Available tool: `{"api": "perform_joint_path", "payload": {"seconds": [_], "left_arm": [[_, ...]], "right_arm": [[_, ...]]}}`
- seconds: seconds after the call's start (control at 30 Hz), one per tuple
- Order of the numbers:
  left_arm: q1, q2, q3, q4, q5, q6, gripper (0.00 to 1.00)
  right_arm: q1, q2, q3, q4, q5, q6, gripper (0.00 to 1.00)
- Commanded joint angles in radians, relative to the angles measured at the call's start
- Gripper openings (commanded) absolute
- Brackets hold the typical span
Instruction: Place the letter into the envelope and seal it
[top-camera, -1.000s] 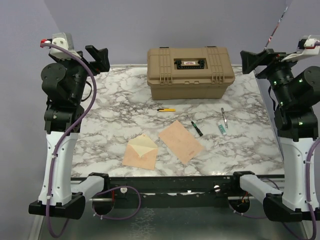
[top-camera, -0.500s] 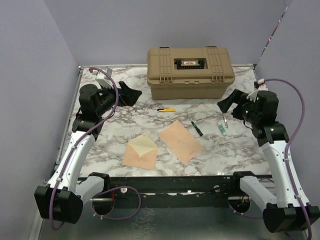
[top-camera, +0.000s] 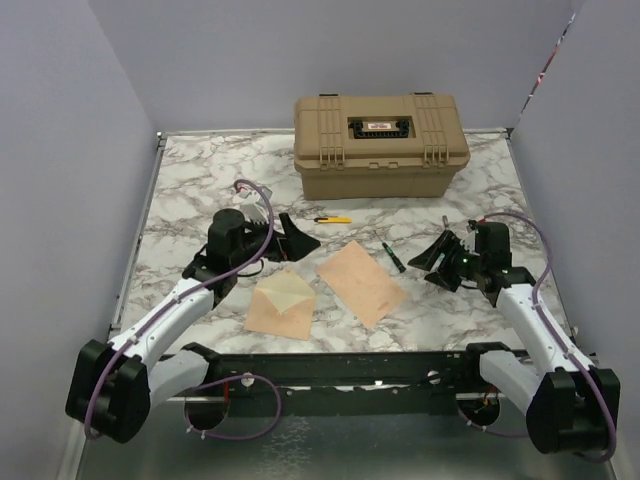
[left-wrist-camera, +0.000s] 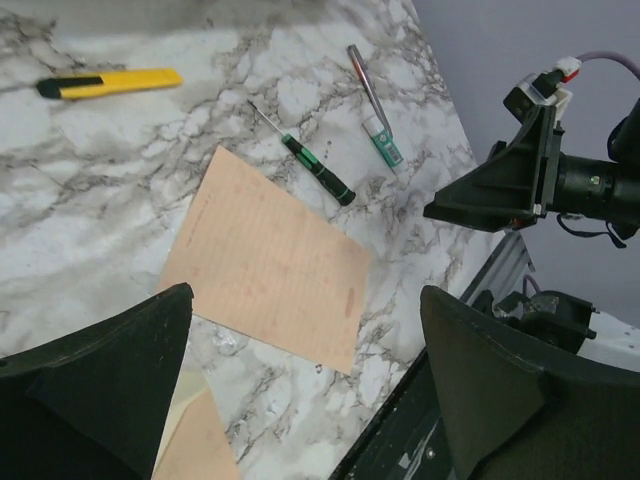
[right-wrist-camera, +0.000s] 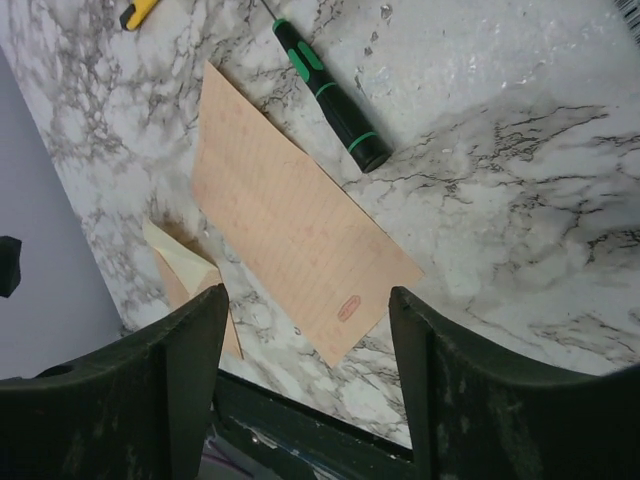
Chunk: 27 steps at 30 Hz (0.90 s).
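Lying flat on the marble table (top-camera: 190, 190) in the top external view are one letter (top-camera: 361, 283) and one envelope (top-camera: 281, 306). The envelope is sitting just left of the letter, not touching it, with its pale yellow flap open. One tan tool case (top-camera: 380, 145) is standing at the far edge, one yellow utility knife (top-camera: 333, 219) is lying in front of it, and one green-and-black screwdriver (top-camera: 394, 257) is lying just beyond the letter's right side. Two grippers are sitting low over the table: the left gripper (top-camera: 303, 240) just beyond the envelope, the right gripper (top-camera: 432, 258) to the right of the letter, near the screwdriver. In the left wrist view, the left jaws are standing wide apart and gripping nothing, with the letter showing in the gap and an envelope corner beside one finger; one silver pen-like tool (left-wrist-camera: 372, 105) and one small teal item are lying past the screwdriver. In the right wrist view, the right jaws are also standing apart, holding nothing, framing the letter's near end, with the envelope's flap peeking out beside one finger.
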<state>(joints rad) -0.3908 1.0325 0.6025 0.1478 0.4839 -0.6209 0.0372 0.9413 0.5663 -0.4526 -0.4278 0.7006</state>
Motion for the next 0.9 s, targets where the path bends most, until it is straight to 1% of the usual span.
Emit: {"api": "perform_joint_path", "payload": {"seconds": [0.0, 0.07, 0.27, 0.4, 0.5, 0.57, 0.73, 0.87], "left_arm": [[-0.068, 0.078, -0.036, 0.11, -0.05, -0.071, 0.91], [-0.096, 0.121, -0.037, 0.132, -0.063, -0.079, 0.84], [-0.171, 0.271, -0.007, 0.185, -0.127, -0.114, 0.73], [-0.203, 0.391, 0.042, 0.201, -0.142, -0.131, 0.66], [-0.227, 0.463, 0.078, 0.212, -0.159, -0.149, 0.63], [-0.244, 0.499, 0.1, 0.22, -0.168, -0.16, 0.62], [-0.279, 0.561, 0.133, 0.224, -0.189, -0.182, 0.59], [-0.296, 0.581, 0.127, 0.226, -0.222, -0.202, 0.58]], "right_arm": [[-0.004, 0.06, -0.059, 0.18, -0.123, 0.053, 0.65], [-0.004, 0.092, -0.072, 0.231, -0.139, 0.049, 0.6], [-0.001, 0.179, -0.071, 0.339, -0.167, 0.038, 0.54], [0.004, 0.216, -0.051, 0.322, -0.115, 0.01, 0.53], [0.007, 0.249, -0.018, 0.222, -0.013, -0.026, 0.53], [0.006, 0.261, -0.016, 0.203, 0.01, -0.045, 0.53], [0.007, 0.296, -0.028, 0.219, -0.032, -0.07, 0.53], [0.007, 0.328, -0.047, 0.233, -0.071, -0.078, 0.52]]}}
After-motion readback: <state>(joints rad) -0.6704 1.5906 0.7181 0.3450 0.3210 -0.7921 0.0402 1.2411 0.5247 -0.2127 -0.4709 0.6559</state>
